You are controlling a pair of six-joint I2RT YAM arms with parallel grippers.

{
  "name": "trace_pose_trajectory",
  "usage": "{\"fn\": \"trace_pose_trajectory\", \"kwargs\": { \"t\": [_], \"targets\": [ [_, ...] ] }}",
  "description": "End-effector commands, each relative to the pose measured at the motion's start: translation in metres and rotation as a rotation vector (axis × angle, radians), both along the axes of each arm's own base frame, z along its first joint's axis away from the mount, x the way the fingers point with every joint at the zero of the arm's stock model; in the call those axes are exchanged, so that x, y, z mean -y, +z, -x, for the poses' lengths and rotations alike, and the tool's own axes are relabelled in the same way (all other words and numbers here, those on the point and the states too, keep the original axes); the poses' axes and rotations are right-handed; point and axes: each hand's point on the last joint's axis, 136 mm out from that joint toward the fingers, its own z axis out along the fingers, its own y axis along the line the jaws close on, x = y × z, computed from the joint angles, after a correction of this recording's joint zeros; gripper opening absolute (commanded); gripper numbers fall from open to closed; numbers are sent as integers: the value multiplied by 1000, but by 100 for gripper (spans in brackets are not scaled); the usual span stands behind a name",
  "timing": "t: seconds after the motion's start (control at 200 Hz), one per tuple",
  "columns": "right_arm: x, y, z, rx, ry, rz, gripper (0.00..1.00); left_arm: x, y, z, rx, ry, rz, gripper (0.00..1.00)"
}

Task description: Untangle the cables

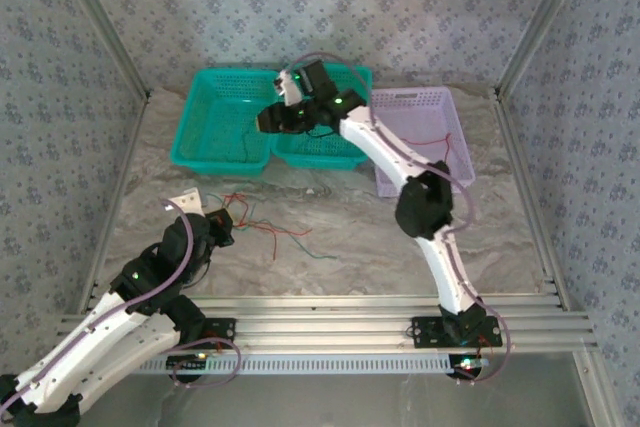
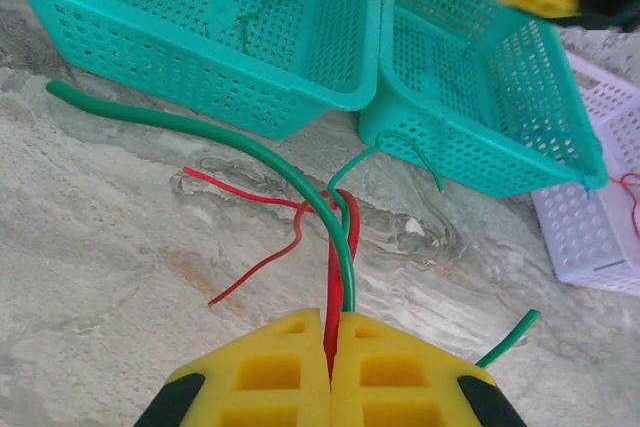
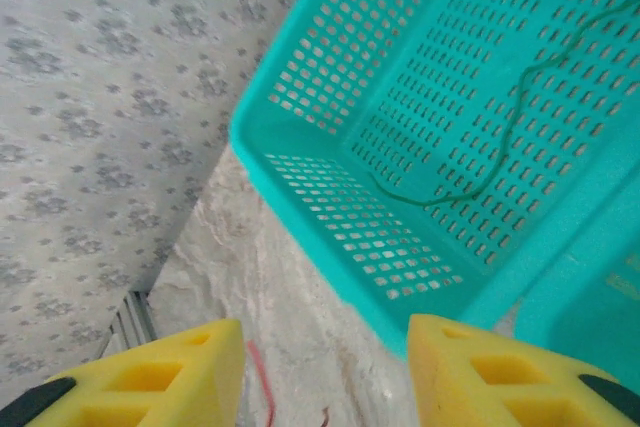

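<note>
The left jaws are pressed shut, their yellow pads [image 2: 390, 372] clamped on a bundle of cables [image 2: 340, 247], red and green, well above the tabletop [image 2: 120, 247]. From the grip, one green strand is swept leftward in a long arc and red strands are trailed across the stone-patterned surface; how many strands are tangled there cannot be told exactly. The left arm [image 1: 90, 332] is folded at the near left. The right jaws are set apart with nothing between them, over the right side of the left teal basket [image 3: 300, 67], and the right arm [image 1: 375, 147] is stretched forward and bent leftward. One green cable [image 3: 515, 132] is laid curled in that basket. Three baskets are counted: the right teal basket [image 2: 480, 97], set touching the left one, and one lilac basket [image 1: 415, 112] at the far right, on which a red cable [image 1: 443, 143] is seen.
</note>
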Motion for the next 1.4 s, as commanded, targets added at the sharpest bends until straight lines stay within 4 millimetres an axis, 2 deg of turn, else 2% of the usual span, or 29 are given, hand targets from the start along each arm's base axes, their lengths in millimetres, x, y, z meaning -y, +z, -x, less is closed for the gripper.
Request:
{"fn": "trace_pose_trajectory", "kwargs": {
  "t": [0.0, 0.06, 0.185, 0.34, 0.44, 0.475, 0.48, 0.505, 0.67, 0.914, 1.074, 1.189, 1.399],
  "targets": [
    [18, 59, 28, 166, 41, -68, 50, 2, 9, -7, 33, 45, 88, 0],
    [26, 60, 50, 184, 67, -64, 51, 0, 12, -9, 41, 73, 111, 0],
    [36, 38, 101, 202, 145, -24, 52, 0, 16, -14, 43, 110, 154, 0],
    [41, 3, 159, 169, 204, -7, 52, 15, 19, -19, 33, 84, 224, 0],
    [42, -18, 183, 115, 211, -29, 52, 22, 18, -21, 29, 66, 250, 0],
    [41, -19, 188, 109, 212, -49, 52, 25, 17, -22, 31, 57, 257, 0],
    [43, -29, 191, 91, 215, -41, 52, 26, 17, -22, 30, 54, 259, 0],
    [44, -35, 195, 79, 216, -40, 52, 29, 17, -22, 37, 41, 267, 0],
    [52, -65, 202, 56, 166, 14, 51, 34, 14, -22, 31, 24, 292, 0],
    [64, -91, 186, 124, 53, 114, 51, 41, 11, -22, 16, 7, 332, 0],
    [61, -91, 178, 164, 29, 119, 51, 50, 7, -23, -2, -22, 348, 0],
    [51, -87, 181, 165, 66, 85, 51, 52, 5, -22, -10, -28, 351, 0],
    [35, -95, 185, 157, 109, 80, 48, 56, 3, -22, -17, -39, 361, 0]
  ]
}}
